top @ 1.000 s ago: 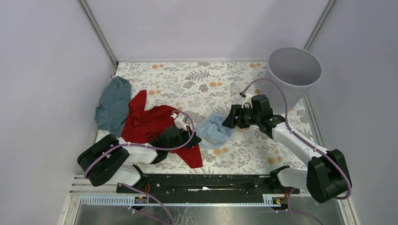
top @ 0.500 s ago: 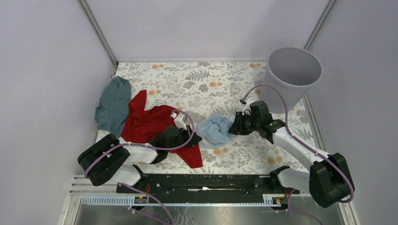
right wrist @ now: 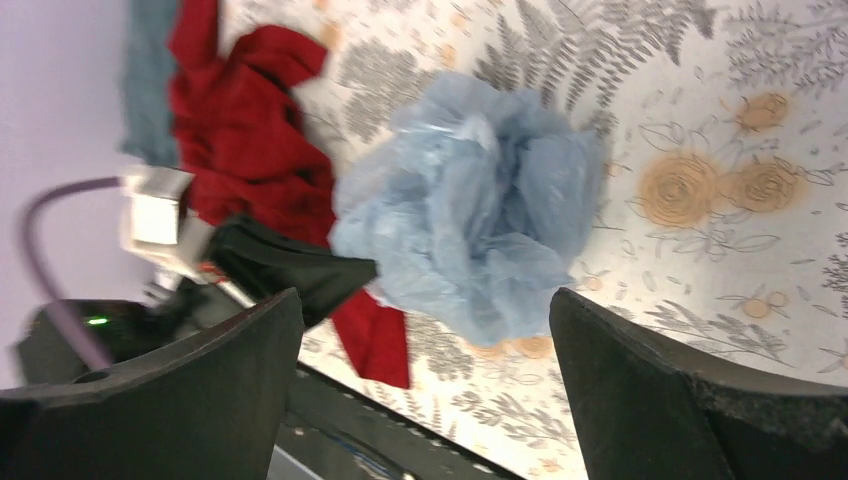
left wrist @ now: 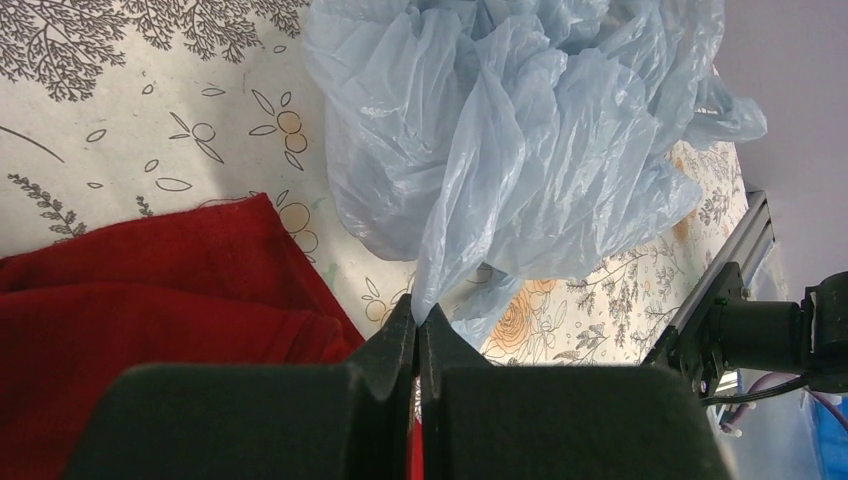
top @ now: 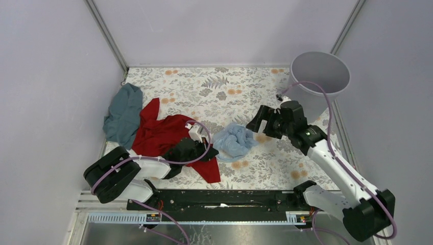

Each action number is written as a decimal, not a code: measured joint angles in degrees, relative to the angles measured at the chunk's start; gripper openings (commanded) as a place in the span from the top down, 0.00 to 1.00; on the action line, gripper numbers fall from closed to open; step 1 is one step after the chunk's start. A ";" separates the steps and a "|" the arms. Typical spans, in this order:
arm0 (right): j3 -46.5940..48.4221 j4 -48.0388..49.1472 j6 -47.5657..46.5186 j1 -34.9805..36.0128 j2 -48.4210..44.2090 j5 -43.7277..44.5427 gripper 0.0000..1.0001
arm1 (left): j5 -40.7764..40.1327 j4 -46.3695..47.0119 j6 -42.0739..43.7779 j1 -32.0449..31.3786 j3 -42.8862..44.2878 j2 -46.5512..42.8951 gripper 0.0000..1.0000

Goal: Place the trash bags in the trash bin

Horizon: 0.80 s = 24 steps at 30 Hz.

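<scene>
The trash bags [left wrist: 520,130] are glossy film, the trash bin [top: 319,74] smooth plastic.

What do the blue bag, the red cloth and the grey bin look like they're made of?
Blue bag: thin plastic film, probably polyethylene; it is translucent, glossy and sharply crinkled.
Red cloth: textile with a matte surface, soft folds and a slightly fuzzy edge; the fibre type cannot be told.
Grey bin: apparently moulded plastic, with smooth, even walls and a dull sheen.

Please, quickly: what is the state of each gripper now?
Left gripper: closed, jaws pinching a fold of the trash bag.
Right gripper: open, holding nothing.
</scene>
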 measured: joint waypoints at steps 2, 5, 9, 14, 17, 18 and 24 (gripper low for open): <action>1.29 -0.33 2.67 0.00 -3.10 0.15 0.00 | 0.13 -1.01 0.04 0.00 0.02 -0.76 1.00; 3.26 -0.42 6.45 0.00 -5.95 0.13 0.00 | 0.74 -3.82 0.22 0.00 0.92 -2.56 1.00; 7.13 -1.05 11.52 0.00 -6.36 0.15 0.00 | 1.14 -6.36 0.20 0.00 2.89 -5.84 1.00; 13.94 -5.25 13.05 0.00 -3.32 1.75 0.00 | 1.40 -6.73 -0.02 0.00 4.68 -8.00 1.00; 15.85 -6.25 11.87 0.00 -2.78 4.81 0.00 | 1.62 -8.28 -0.22 0.00 6.14 -8.02 1.00; 15.39 -5.95 10.71 0.00 -3.17 5.40 0.00 | 1.64 -9.35 -0.35 0.00 6.84 -8.02 1.00; 0.70 1.29 -2.75 0.00 -9.22 7.41 0.00 | 1.44 -20.48 -0.59 0.00 14.82 -6.73 1.00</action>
